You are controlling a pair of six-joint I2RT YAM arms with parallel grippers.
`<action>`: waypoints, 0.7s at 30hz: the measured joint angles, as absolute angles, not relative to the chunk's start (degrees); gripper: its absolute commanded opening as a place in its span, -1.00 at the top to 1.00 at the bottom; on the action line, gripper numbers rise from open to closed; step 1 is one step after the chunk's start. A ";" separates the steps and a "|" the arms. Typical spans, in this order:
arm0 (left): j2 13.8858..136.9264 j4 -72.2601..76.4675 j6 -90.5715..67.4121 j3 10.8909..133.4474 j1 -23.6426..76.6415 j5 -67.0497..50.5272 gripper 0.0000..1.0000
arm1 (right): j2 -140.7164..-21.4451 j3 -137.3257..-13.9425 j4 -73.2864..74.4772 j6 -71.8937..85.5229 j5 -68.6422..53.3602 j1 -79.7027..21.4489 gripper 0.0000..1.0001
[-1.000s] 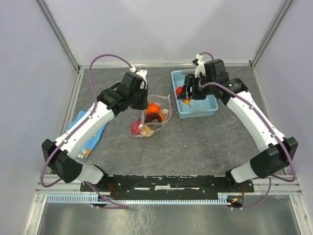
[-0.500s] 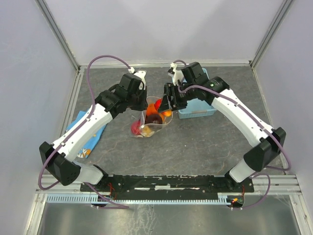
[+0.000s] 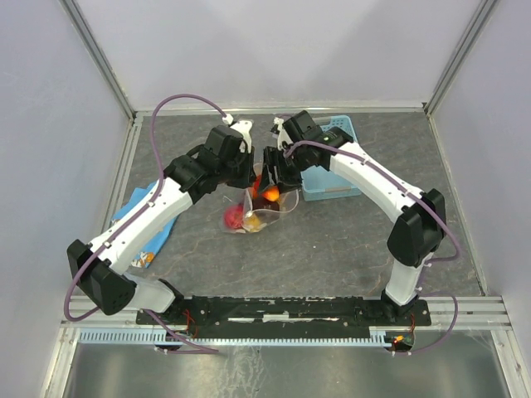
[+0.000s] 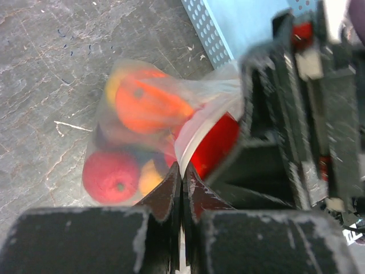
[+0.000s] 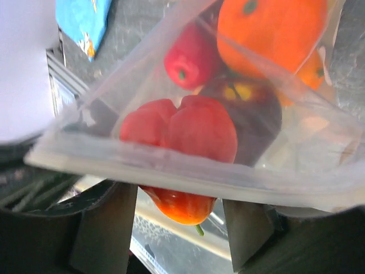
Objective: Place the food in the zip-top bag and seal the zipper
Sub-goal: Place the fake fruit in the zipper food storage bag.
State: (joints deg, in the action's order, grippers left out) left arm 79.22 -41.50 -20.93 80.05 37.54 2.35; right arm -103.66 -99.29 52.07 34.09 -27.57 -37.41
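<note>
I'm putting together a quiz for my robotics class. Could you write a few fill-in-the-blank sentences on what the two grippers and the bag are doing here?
1. The left gripper pinches the whitish rim of the clear plastic zip-top bag, holding its mouth ____.
2. The right gripper holds a glossy ____ toy pepper at that mouth.
3. The light-blue plastic basket stands on the ____ arm's side of the bag.
Missing words: open, red, right.

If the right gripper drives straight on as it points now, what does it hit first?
Likely the food already in the zip-top bag, just ahead of the right gripper; its red pepper leads. Depth unclear.
</note>
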 measured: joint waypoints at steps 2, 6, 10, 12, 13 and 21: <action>79.22 -41.23 -20.93 80.05 37.91 2.26 0.95 | -104.25 -98.89 49.10 36.80 -25.67 -37.41 0.10; 79.22 -40.14 -20.95 80.03 38.61 2.00 0.95 | -104.44 -97.10 43.48 41.71 -22.48 -37.50 0.09; 78.96 -38.13 -21.02 79.09 38.70 2.07 0.95 | -104.47 -94.02 37.91 46.17 -19.16 -38.09 0.07; 78.89 -37.39 -21.02 78.46 38.65 2.07 0.95 | -104.44 -91.83 35.27 48.47 -17.69 -38.39 0.07; 78.89 -37.23 -21.02 78.26 38.65 2.07 0.95 | -104.44 -90.72 34.00 49.65 -17.10 -38.59 0.07; 78.89 -37.04 -21.04 78.02 38.63 2.92 0.95 | -104.42 -87.46 29.06 53.69 -14.87 -39.55 -0.43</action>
